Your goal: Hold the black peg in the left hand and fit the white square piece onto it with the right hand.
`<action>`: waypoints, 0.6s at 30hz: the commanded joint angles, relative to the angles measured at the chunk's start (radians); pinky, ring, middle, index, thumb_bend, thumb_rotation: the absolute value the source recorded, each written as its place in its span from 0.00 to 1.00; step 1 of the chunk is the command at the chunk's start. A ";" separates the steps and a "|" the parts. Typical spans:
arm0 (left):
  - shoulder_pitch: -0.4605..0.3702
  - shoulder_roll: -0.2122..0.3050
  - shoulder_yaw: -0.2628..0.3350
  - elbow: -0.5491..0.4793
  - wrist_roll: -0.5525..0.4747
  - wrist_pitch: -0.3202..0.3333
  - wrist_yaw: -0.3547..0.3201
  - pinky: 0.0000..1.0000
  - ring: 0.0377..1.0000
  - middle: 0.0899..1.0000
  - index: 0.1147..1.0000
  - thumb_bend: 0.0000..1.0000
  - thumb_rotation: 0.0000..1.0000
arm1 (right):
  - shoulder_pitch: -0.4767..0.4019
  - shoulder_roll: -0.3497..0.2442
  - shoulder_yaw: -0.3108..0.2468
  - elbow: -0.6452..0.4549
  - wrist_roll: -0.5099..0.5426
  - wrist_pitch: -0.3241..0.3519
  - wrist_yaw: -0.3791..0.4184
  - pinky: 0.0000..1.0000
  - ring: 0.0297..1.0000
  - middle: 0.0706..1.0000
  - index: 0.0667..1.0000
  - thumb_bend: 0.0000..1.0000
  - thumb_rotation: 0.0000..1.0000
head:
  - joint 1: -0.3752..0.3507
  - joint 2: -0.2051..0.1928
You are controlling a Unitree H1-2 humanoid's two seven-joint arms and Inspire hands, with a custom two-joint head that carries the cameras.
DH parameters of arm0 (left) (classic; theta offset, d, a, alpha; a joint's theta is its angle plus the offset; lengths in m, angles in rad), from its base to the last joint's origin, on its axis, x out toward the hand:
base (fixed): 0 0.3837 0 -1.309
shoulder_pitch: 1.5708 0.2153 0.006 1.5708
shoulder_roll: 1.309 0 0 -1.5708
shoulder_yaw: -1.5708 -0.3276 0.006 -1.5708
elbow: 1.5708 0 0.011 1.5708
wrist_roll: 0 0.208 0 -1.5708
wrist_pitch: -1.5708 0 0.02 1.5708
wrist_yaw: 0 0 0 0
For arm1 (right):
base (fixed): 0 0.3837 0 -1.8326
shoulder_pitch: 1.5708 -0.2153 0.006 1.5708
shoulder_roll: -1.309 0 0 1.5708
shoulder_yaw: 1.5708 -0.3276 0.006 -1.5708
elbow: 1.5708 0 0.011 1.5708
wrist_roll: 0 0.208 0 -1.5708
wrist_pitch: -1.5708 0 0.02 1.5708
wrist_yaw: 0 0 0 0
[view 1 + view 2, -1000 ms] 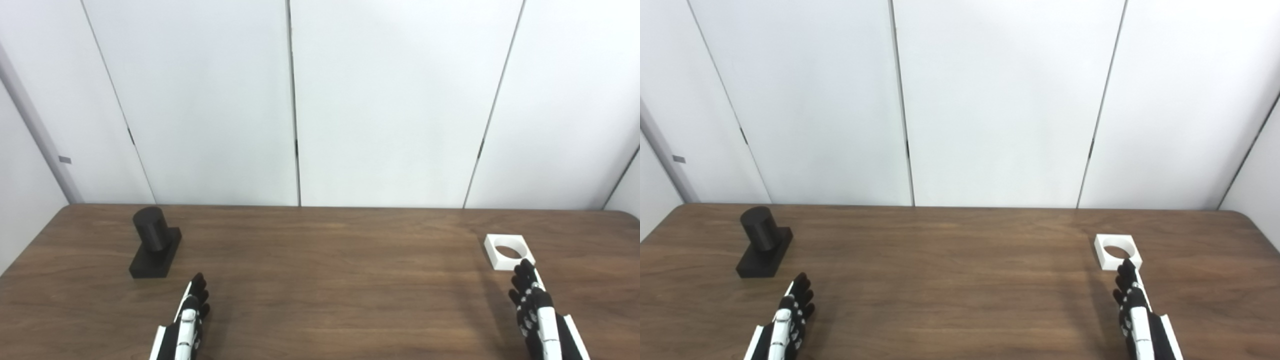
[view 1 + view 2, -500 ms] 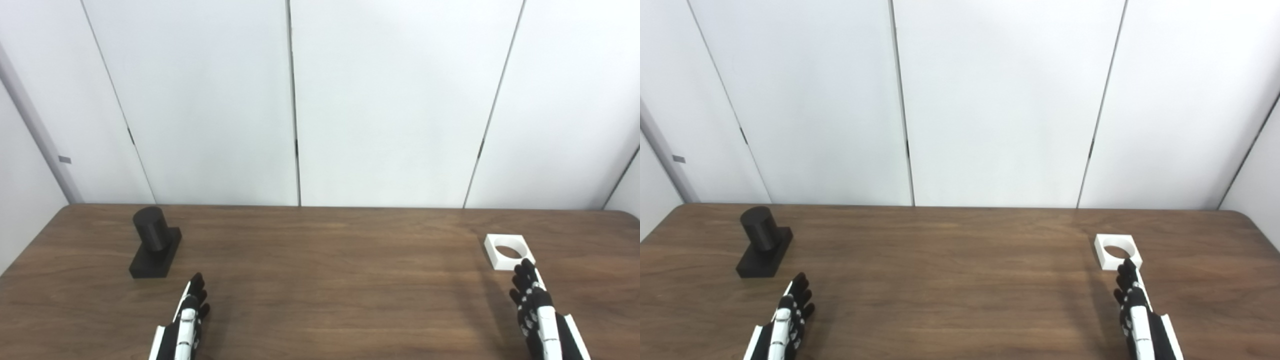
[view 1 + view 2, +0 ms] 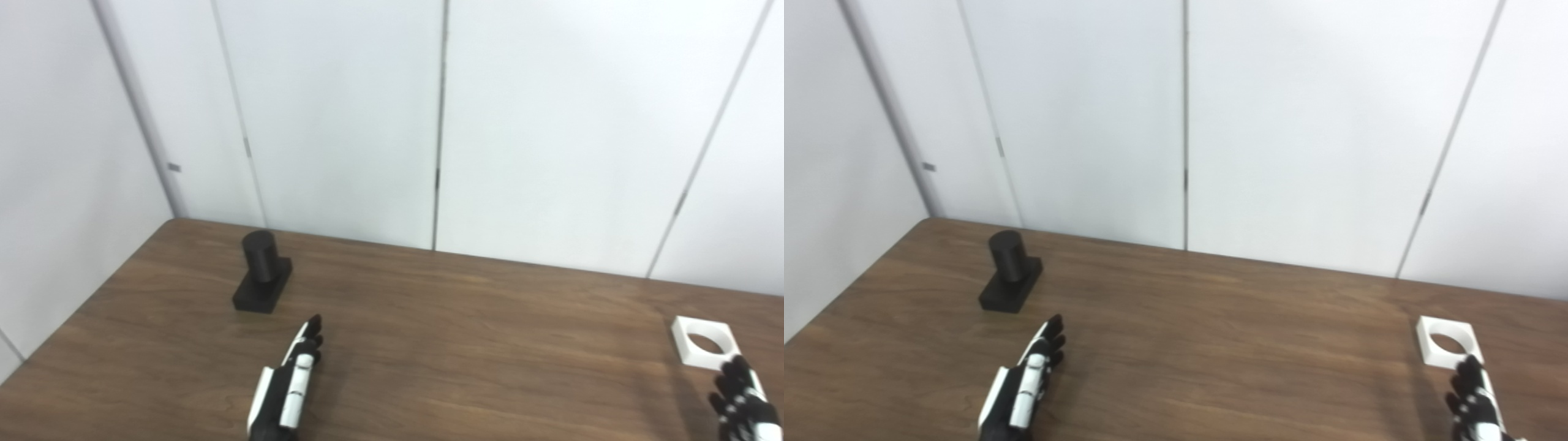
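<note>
Camera swing is the news: the whole view has turned left and tilted since half a second ago, so the apparent shift of everything on the table (image 3: 1213, 343) is the head moving, not the pieces. The black peg (image 3: 1008, 256) stands upright on its block base at the far left of the tabletop, untouched. The left hand (image 3: 1028, 380) lies low over the wood, fingers extended and close together, holding nothing, near the peg but clearly apart from it, much as it was relative to it before. Over on the right, the white square piece (image 3: 1450, 350) lies flat with its round hole facing up, and the right hand (image 3: 1475, 401) sits just beside its near edge, fingertips loosely spread, empty, largely cut off by the frame. Nothing is grasped yet, so the task looks barely begun. With the gaze turning toward the peg, the left-hand reach for it seems the likely opening step.
</note>
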 commanded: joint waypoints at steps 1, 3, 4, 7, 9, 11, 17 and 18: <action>0.019 -0.053 -0.026 -0.014 0.019 0.005 -0.001 0.96 0.97 0.99 0.96 0.51 1.00 | 0.043 0.005 -0.010 0.061 0.026 0.000 0.011 1.00 1.00 1.00 1.00 0.55 1.00 | 0.025 -0.005; 0.019 -0.056 -0.036 -0.007 0.027 -0.001 0.006 0.97 0.97 0.99 0.96 0.50 1.00 | 0.042 0.003 -0.016 0.061 0.052 0.006 0.017 1.00 1.00 1.00 1.00 0.55 1.00 | 0.038 -0.012; 0.018 -0.058 -0.040 -0.001 0.033 -0.005 0.009 0.96 0.97 0.99 0.96 0.51 1.00 | 0.041 0.003 -0.019 0.060 0.065 0.013 0.019 1.00 1.00 1.00 1.00 0.55 1.00 | 0.045 -0.018; 0.019 -0.064 -0.051 0.003 0.044 0.000 0.018 0.98 0.98 0.99 0.97 0.51 0.99 | 0.038 0.002 -0.023 0.063 0.080 0.017 0.021 1.00 1.00 1.00 1.00 0.58 1.00 | 0.055 -0.033; 0.019 -0.067 -0.056 0.006 0.045 0.005 0.022 0.99 0.98 1.00 0.98 0.51 1.00 | 0.032 0.000 -0.023 0.075 0.083 0.006 0.024 1.00 1.00 1.00 1.00 0.60 1.00 | 0.058 -0.042; 0.018 -0.068 -0.061 0.011 0.049 0.004 0.025 0.99 0.99 1.00 0.98 0.50 1.00 | 0.028 -0.009 -0.021 0.089 0.084 -0.004 0.035 1.00 1.00 1.00 1.00 0.63 1.00 | 0.061 -0.051; 0.017 -0.056 -0.084 0.001 0.136 0.063 0.053 1.00 1.00 1.00 1.00 0.55 1.00 | 0.019 -0.018 -0.024 0.123 0.082 -0.038 0.052 1.00 1.00 1.00 1.00 0.72 1.00 | 0.060 -0.061; 0.019 -0.056 -0.085 -0.003 0.149 0.074 0.058 1.00 1.00 1.00 1.00 0.54 1.00 | 0.019 -0.019 -0.025 0.125 0.083 -0.040 0.052 1.00 1.00 1.00 1.00 0.73 1.00 | 0.060 -0.061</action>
